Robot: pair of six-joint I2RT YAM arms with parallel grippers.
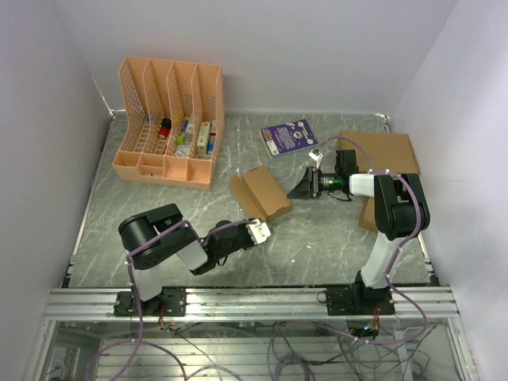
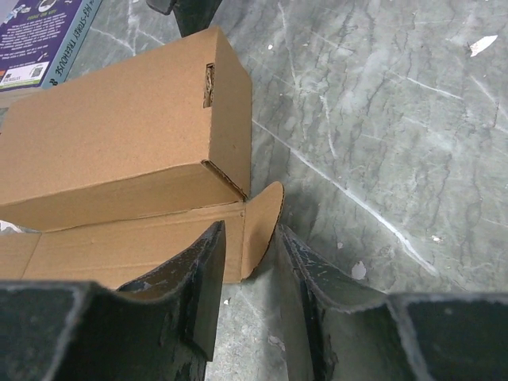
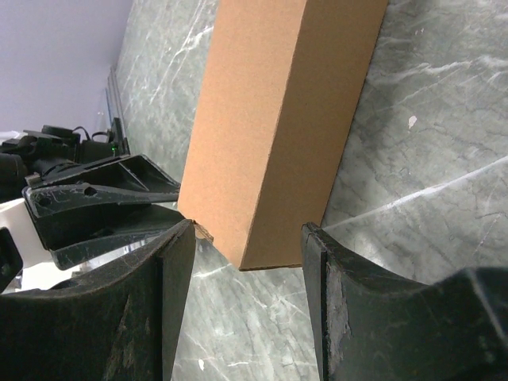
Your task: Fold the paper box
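Top external view: the paper box (image 1: 266, 192), a slim brown carton with one flap hanging loose, lies in the middle of the table (image 1: 333, 238) between the two arms.

Left end effector (image 2: 250, 232): low at the carton's near corner, fingers apart. The rounded tab (image 2: 266, 213) at the end of the unfolded long panel stands between them. A sliver of space shows on one side, so the tab looks bracketed, not pinched.

Right end effector (image 3: 248, 226): reaching in from the opposite side, fingers apart on either side of the carton's near end. One finger meets the cardboard edge and the other sits just beside it. Whether they press hard enough to hold cannot be told.

Step in hand: the body of the carton appears formed. Judging by the loose panel, work is on the end closure, with the left arm lining up on the tab while the right steadies the carton.

Next move: likely a firm pinch on the tab, then a bend along its crease so it can be tucked in. That calls for the near end to stay braced, or the light carton may skid or twist.

Also on the table: a pink file organiser (image 1: 171, 119) at the back left, a purple booklet (image 1: 287, 136), and a larger cardboard box (image 1: 385, 151) at the right.
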